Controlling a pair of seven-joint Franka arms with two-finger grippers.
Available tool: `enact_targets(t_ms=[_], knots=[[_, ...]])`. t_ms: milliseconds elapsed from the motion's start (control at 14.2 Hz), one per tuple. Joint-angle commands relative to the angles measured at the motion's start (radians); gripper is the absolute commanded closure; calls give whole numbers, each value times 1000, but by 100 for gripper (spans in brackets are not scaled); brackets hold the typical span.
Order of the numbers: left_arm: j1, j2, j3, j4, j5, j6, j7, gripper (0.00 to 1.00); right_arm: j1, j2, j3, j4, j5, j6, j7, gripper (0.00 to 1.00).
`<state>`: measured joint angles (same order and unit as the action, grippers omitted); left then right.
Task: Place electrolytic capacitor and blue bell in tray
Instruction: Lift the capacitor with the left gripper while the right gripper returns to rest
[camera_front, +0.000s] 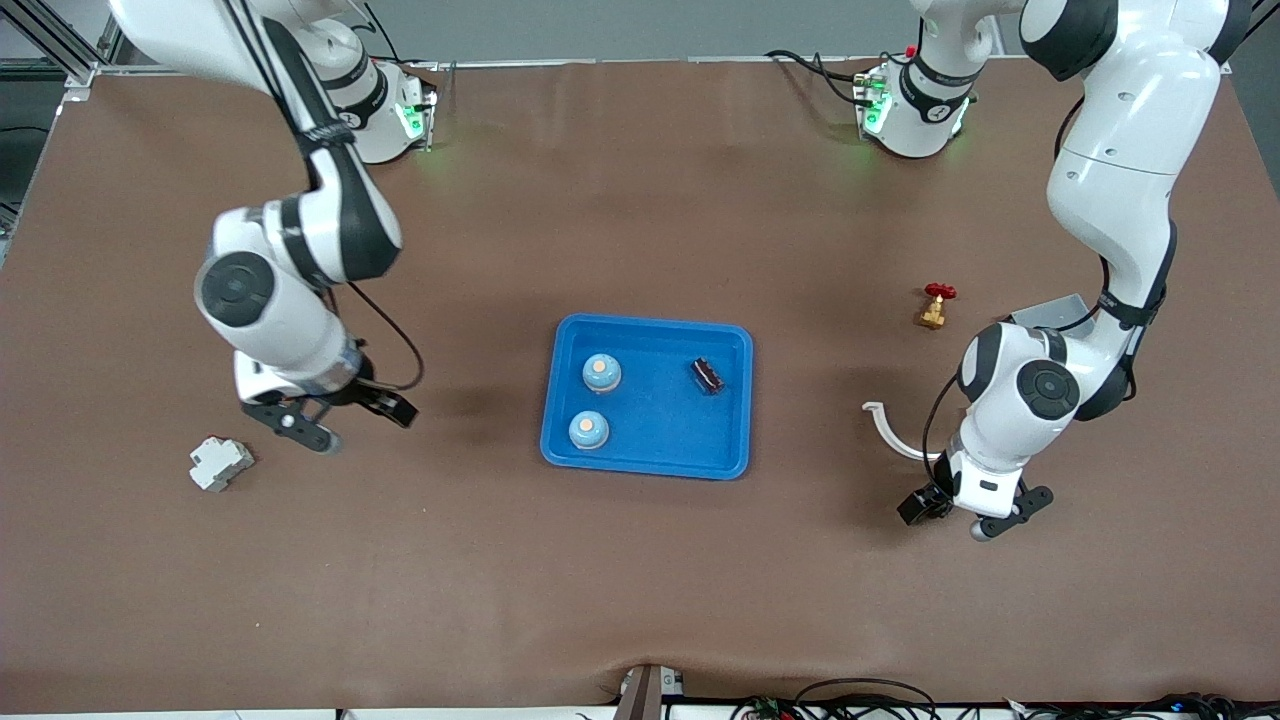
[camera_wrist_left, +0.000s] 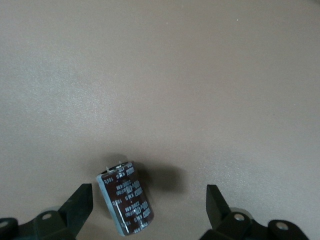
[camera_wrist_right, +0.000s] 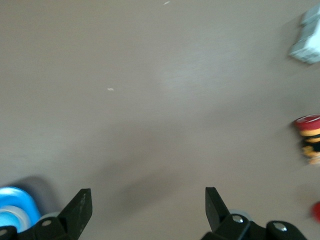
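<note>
Step in hand: picking up the capacitor (camera_wrist_left: 126, 197), as I judge it.
Left gripper (camera_front: 950, 518): low over the table (camera_front: 640, 580) toward the left arm's end; jaws wide open, holding nothing.
Capacitor: lies on its side between the left jaws, much closer to one finger (camera_wrist_left: 80, 200) than the other, with its body tilted across the gap.
Doing it well: probably shift so the can sits mid-gap, turn the wrist to square the fingers to its round sides, go down, then close gently, since a round can may roll away.
Right gripper (camera_front: 345, 418): moves quickly over bare table, jaws wide open and empty.
Tray (camera_front: 650, 325): well apart from both grippers, between them; two blue bells (camera_front: 601, 372) already sit inside.
</note>
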<state>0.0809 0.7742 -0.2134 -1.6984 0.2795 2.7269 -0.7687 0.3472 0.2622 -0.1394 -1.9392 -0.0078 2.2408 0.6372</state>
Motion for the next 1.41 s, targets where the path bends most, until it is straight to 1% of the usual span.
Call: enact_targets(t_ms=[0,70,141,211,281,492,633,703,844,984,1055,1195,1336], knots=[[7,-3,0,-9,32,24,-21,0,-65,-138,-16,-162,15,43,-175,0],[7,-3,0,-9,32,24,-21,0,-98,-170,-17,-196,25,48,-254,0],[7,-3,0,-9,33,24,-20,1,-134,-200,-17,-231,53,49,-340,0],[7,-3,0,-9,36,24,-18,7,-172,-228,-17,-265,84,49,-435,0],[8,-3,0,-10,47,24,-20,11,-213,-251,-19,-296,107,49,-532,0],[8,-4,0,-11,52,24,-18,27,-310,-343,-20,-369,115,31,-733,0],[8,-4,0,-11,56,24,-15,40,-365,-388,-23,-386,114,-35,-818,0],[8,-4,0,-11,56,21,-14,48,-384,-411,-23,-385,114,-77,-838,0],[8,-4,0,-14,95,20,-14,63,-392,-472,-23,-383,109,-169,-843,0],[8,-6,0,-18,113,20,-14,72,-392,-543,-23,-382,97,-263,-843,0],[8,-6,0,-18,115,20,-14,80,-392,-575,-23,-382,95,-306,-843,0],[7,-6,0,-20,131,19,-14,98,-392,-638,-20,-380,53,-377,-835,0],[5,-15,-1,-23,148,10,-14,100,-392,-690,-14,-365,22,-449,-834,0]])
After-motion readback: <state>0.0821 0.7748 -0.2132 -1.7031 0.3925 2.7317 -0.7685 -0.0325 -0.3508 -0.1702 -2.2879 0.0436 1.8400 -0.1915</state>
